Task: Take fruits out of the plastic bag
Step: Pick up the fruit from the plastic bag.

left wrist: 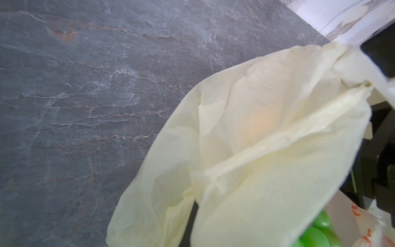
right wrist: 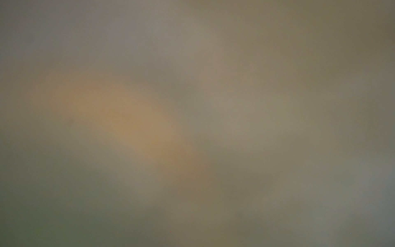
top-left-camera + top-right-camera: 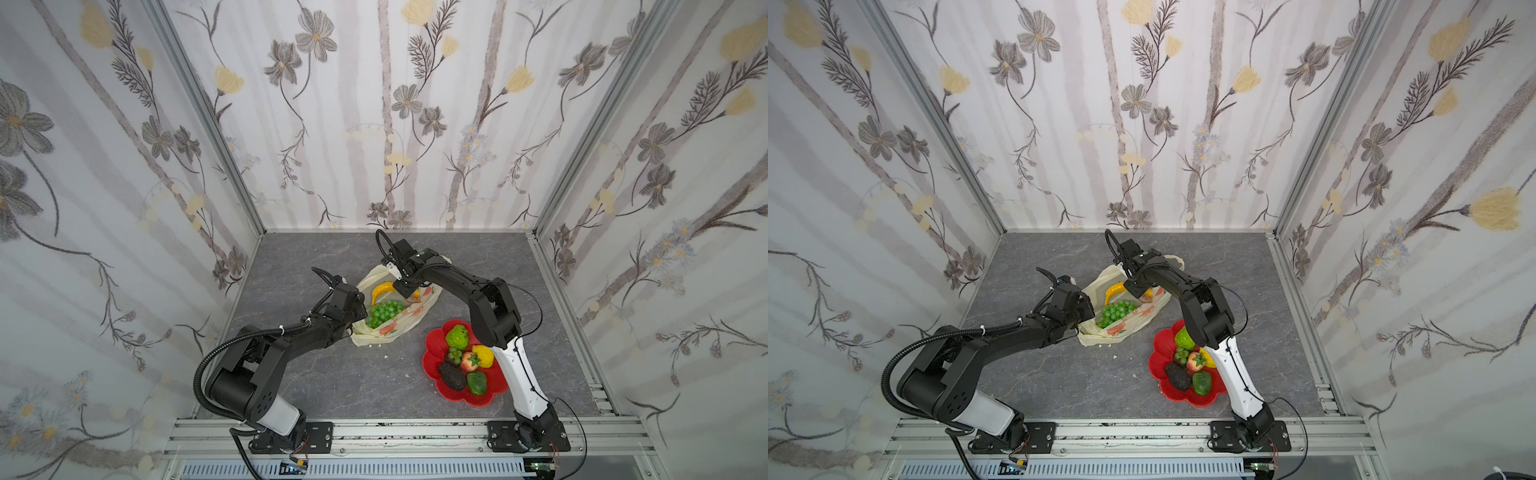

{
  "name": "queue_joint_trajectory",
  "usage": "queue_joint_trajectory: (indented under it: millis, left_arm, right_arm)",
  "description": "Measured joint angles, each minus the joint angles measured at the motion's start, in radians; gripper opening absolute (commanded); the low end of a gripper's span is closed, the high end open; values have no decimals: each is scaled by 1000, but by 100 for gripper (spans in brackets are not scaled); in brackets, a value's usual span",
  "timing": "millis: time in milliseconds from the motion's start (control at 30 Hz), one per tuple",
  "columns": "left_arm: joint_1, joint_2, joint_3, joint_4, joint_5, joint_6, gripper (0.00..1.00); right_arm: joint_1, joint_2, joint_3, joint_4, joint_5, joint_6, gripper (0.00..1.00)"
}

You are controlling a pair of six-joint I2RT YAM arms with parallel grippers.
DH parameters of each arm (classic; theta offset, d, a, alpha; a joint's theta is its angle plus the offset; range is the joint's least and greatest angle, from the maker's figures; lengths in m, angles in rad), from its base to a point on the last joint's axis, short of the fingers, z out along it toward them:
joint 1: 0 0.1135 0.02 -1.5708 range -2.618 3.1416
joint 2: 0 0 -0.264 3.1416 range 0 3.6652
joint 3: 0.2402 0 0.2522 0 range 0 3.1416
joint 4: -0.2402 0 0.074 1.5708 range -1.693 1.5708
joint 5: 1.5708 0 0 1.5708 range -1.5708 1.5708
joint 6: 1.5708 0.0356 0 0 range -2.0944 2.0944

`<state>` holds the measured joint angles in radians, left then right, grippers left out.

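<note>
Left pincer [image 3: 359, 311] clamped on plastic bag [image 3: 399, 328] rim. Right pincer [image 3: 406, 289] inside bag mouth at banana [image 3: 382, 289]; jaw state cannot be told.

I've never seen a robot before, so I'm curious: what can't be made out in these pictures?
- Right wrist view: all blur, nothing readable.
- Right end effector: its own arm covers it in both top views; open or shut unclear.
- Banana: one end hidden under that arm.
- Grapes: cut off at the left wrist view's edge, partly under the bag.
</note>
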<state>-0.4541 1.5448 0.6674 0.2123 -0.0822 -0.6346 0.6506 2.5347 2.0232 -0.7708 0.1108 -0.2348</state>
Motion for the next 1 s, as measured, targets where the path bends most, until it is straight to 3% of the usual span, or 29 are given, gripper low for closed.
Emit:
queue_joint_trajectory:
  millis: [467, 1000]
  left_arm:
    - [2, 10, 0, 0, 0, 3, 0]
    - [4, 2, -6, 0, -4, 2, 0]
  right_arm:
    - [21, 5, 0, -31, -34, -26, 26]
    - [34, -93, -16, -32, -76, -24, 24]
